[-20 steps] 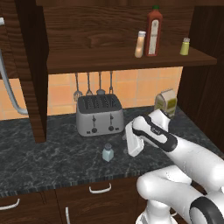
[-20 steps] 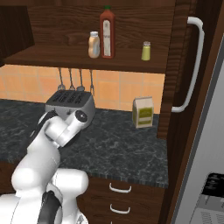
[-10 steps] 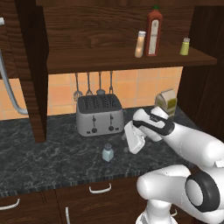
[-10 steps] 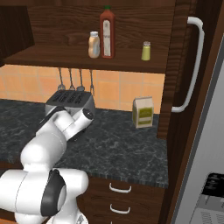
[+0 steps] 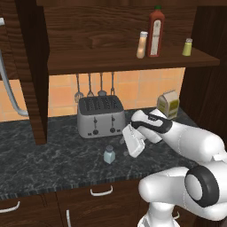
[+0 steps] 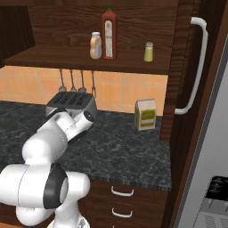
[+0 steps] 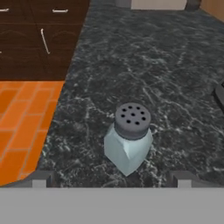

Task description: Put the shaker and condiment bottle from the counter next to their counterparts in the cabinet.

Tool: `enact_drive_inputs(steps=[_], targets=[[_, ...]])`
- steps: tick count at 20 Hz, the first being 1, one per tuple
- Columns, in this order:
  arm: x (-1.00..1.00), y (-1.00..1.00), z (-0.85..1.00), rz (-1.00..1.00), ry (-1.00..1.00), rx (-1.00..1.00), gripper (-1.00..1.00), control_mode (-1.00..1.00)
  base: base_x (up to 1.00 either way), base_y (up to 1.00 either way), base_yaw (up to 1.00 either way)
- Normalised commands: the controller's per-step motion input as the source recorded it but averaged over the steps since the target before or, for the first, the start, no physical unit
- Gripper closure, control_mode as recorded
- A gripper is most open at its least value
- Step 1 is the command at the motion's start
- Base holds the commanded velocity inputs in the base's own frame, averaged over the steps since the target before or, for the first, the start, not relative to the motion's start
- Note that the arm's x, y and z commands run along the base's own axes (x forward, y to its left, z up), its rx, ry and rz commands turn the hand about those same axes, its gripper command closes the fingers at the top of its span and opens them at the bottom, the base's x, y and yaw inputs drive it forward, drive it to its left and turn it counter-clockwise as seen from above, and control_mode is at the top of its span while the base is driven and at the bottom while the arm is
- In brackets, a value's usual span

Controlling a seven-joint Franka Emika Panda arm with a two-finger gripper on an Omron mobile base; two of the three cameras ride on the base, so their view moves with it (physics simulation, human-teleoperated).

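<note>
The pale blue-grey shaker (image 5: 109, 155) with its grey holed cap stands upright on the black counter (image 5: 48, 162), in front of the toaster. My gripper (image 5: 124, 148) hovers just to its right, angled down at it. In the hand view the shaker (image 7: 128, 142) stands just ahead of the open gripper (image 7: 111, 179), between the lines of its two fingertips (image 7: 41, 178) and untouched. The orange-tan condiment bottle (image 5: 142, 45) stands on the cabinet shelf (image 5: 97, 61) beside the tall dark red bottle (image 5: 155, 32). A yellow-green shaker (image 5: 188, 47) stands farther right on the shelf.
A silver toaster (image 5: 99, 116) sits at the back of the counter under hanging utensils (image 5: 94, 86). A small carton (image 5: 169, 104) stands at the right by the dark side panel. The counter's front edge and drawers (image 7: 41, 39) lie close to the shaker.
My hand has crept slightly left toward the shaker and the forearm has swung up behind it. The jaws stayed open; nothing else moved.
</note>
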Motion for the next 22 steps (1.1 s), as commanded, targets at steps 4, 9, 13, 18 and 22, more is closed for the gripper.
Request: enact_drive_inputs(steps=[4,9,13,18,22], targets=[[0.02,0.01,-0.16,0.02,0.00,0.00,-1.00,-1.00,0.00,0.00,0.00],[0.03,0.01,-0.26,0.02,0.00,0.00,-1.00,-1.00,0.00,0.00,0.00],[0.05,0.04,-0.23,0.02,0.01,0.01,-1.00,-1.00,0.00,0.00,0.00],[0.11,0.03,-0.15,0.03,0.07,0.03,-1.00,-1.00,0.00,0.00,0.00],[0.18,0.05,-0.11,0.03,0.12,0.05,-1.00,-1.00,0.00,0.00,0.00]])
